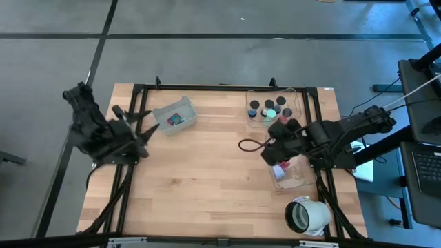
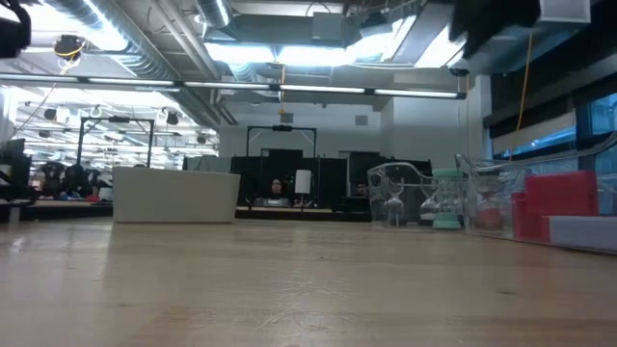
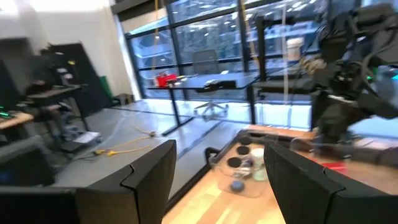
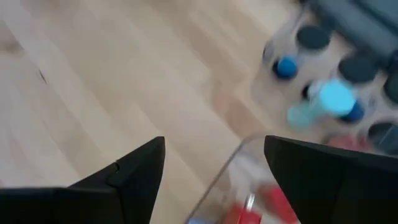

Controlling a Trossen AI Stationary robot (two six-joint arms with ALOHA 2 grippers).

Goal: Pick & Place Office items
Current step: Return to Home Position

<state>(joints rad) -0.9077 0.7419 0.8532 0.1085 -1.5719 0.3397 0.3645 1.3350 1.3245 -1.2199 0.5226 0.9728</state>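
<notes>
Wooden table (image 1: 207, 186) from above: we've got the left gripper (image 1: 147, 129) just beside the grey bin (image 1: 174, 117), the right gripper (image 1: 270, 150) over the edge of the lower clear bin (image 1: 303, 183), red blocks (image 1: 281, 167) right by it. Down low, a teal bit (image 2: 445, 199) stands in the far clear bin (image 2: 413, 181). Left wrist: fingers (image 3: 146, 180) wide apart. Right wrist: fingers (image 4: 140, 174) spread too, red blocks just ahead, black caps (image 4: 314, 37) beyond them.

a grey tray (image 1: 162, 112) sits on the wooden counter (image 1: 207, 186) just ahead of the left fingers (image 3: 143, 180). one clear tray (image 1: 300, 180) lies partly beneath the right fingers (image 4: 134, 171), another clear tray (image 1: 298, 96) lies near them, and a big white hollow cylinder (image 1: 313, 213) lies farther off.
</notes>
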